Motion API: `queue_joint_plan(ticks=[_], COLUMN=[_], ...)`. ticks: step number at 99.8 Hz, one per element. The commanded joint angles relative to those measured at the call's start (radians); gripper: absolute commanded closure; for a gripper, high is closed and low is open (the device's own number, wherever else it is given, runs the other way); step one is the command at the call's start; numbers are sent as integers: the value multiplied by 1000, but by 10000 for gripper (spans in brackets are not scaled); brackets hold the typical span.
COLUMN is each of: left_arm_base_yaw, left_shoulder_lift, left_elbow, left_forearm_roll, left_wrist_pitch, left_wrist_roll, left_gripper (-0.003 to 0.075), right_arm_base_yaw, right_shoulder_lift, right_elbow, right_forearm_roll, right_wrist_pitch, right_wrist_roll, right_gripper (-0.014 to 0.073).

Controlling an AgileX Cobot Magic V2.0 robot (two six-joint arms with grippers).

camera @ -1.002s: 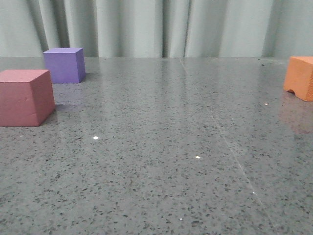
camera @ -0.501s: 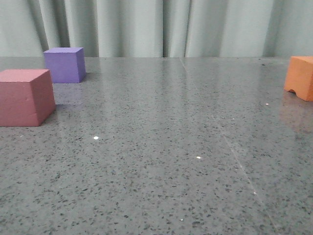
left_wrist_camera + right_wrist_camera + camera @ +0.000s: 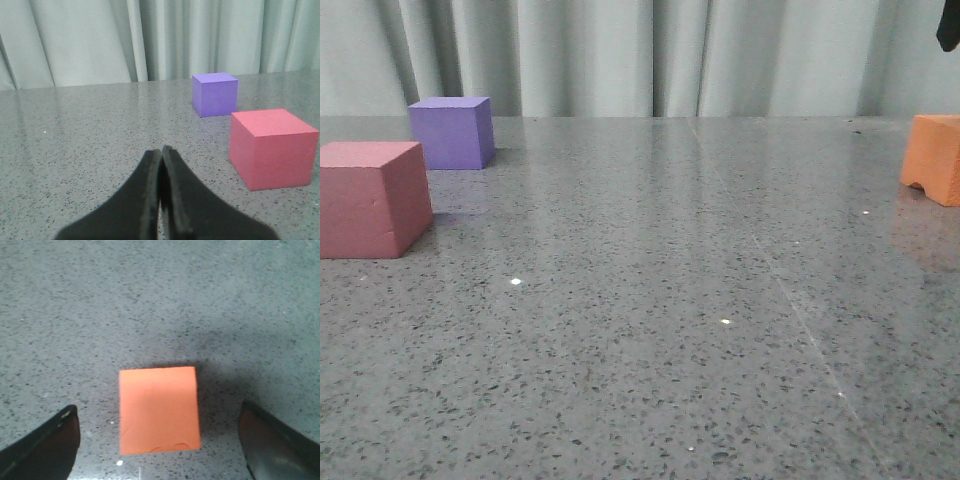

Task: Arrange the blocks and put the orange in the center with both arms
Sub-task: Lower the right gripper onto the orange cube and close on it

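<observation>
The orange cube sits at the far right of the grey stone table; its arched notch faces front. In the right wrist view the orange cube lies below and between the two wide-apart fingers of my right gripper, which is open and hovers above it. A black bit of that arm shows at the top right of the front view. The pink-red cube stands at the left, the purple cube behind it. My left gripper is shut and empty, low over the table, left of the pink-red cube and purple cube.
A pale green curtain hangs behind the table's far edge. The speckled tabletop stretches between the left cubes and the orange cube.
A black part of the right arm has come into the top right corner of the front view. The orange cube and the other cubes have not moved.
</observation>
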Motion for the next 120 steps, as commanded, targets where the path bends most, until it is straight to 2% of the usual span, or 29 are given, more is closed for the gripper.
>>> queue_joint_plan(ticks=[1, 93, 103, 115, 120], left_arm_base_yaw=[2, 2, 2, 2, 2], left_shoulder_lift=[-33, -33, -33, -33, -33], left_elbow=[56, 56, 56, 56, 56], left_forearm_roll=[-7, -7, -7, -7, -7], left_wrist_pitch=[-91, -91, -91, -91, -91], left_wrist_roll=[-5, -5, -5, -5, -5], left_gripper=[739, 739, 739, 739, 739], right_arm_base_yaw=[-12, -12, -12, -12, -12], right_shoulder_lift=[-23, 184, 185, 185, 185], right_elbow=[-37, -35, -35, -35, -38], right_forearm_roll=[-8, 13, 19, 23, 24], right_wrist_pitch=[-46, -51, -51, -46, -34], right_wrist_roll=[-23, -53, -53, -53, -53], right_gripper=[-42, -37, 46, 279, 338])
